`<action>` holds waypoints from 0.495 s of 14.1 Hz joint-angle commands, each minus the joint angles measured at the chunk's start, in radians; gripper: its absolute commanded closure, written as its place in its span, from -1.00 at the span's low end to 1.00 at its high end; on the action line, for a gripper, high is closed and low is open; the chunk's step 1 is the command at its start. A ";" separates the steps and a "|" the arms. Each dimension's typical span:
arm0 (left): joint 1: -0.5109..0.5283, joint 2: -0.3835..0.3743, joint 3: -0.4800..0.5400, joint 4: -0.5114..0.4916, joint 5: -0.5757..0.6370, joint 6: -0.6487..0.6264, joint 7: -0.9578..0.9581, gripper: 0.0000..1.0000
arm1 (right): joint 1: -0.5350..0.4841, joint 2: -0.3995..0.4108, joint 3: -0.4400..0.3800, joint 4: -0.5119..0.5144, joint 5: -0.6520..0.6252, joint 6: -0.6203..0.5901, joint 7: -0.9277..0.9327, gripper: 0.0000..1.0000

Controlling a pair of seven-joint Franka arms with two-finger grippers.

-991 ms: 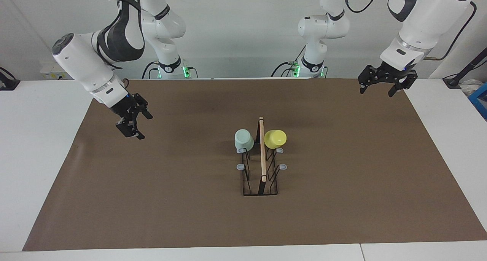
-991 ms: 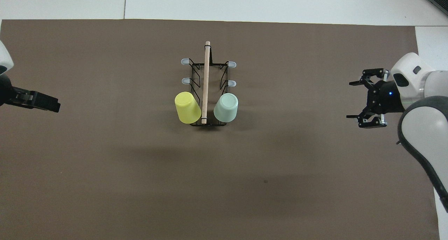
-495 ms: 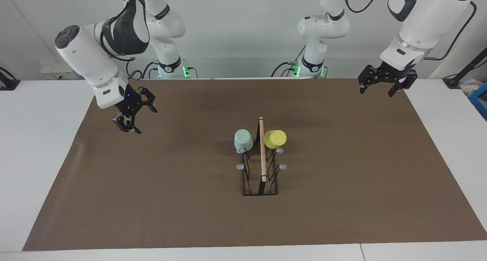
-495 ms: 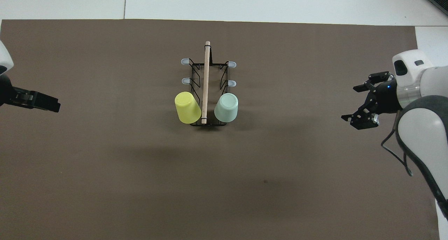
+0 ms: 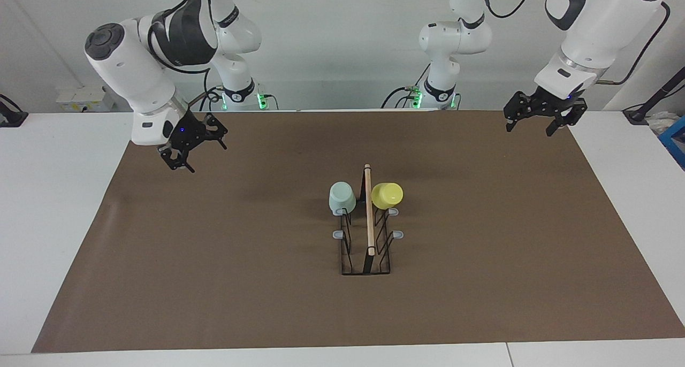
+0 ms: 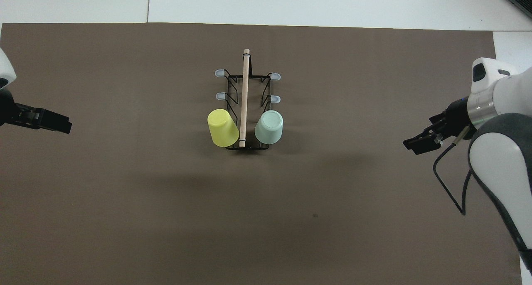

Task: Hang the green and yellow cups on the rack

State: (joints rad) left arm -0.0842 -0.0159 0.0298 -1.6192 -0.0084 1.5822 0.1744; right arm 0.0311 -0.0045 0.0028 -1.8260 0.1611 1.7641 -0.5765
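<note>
Both cups, green (image 5: 342, 197) and yellow (image 5: 387, 195), hang on the rack (image 5: 367, 238), well apart from the wide-open, empty left tool (image 5: 539, 123) and right tool (image 5: 196, 149).

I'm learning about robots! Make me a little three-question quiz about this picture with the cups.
1. True or false: the yellow cup hangs on the rack.
2. Which cup is on the side toward the right arm's end of the table?
A. yellow
B. green
3. Fill in: both cups hang on the prongs ______ to the robots.

Key:
1. True.
2. B, the green cup.
3. Nearest. The left gripper and right gripper are both open, over the mat.
</note>
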 commanded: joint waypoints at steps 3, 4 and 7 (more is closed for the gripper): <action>0.001 -0.029 0.001 -0.031 -0.010 0.004 -0.009 -1.00 | 0.023 0.009 -0.040 0.022 -0.034 -0.023 0.092 -1.00; 0.000 -0.029 0.001 -0.031 -0.010 0.004 -0.009 -1.00 | 0.026 0.009 -0.052 0.022 -0.034 -0.034 0.089 -1.00; 0.000 -0.029 0.001 -0.031 -0.010 0.004 -0.009 -1.00 | 0.067 0.011 -0.101 0.040 -0.032 -0.052 0.108 -1.00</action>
State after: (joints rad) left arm -0.0843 -0.0159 0.0293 -1.6192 -0.0084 1.5822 0.1744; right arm 0.0662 -0.0026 -0.0705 -1.8168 0.1494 1.7476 -0.5092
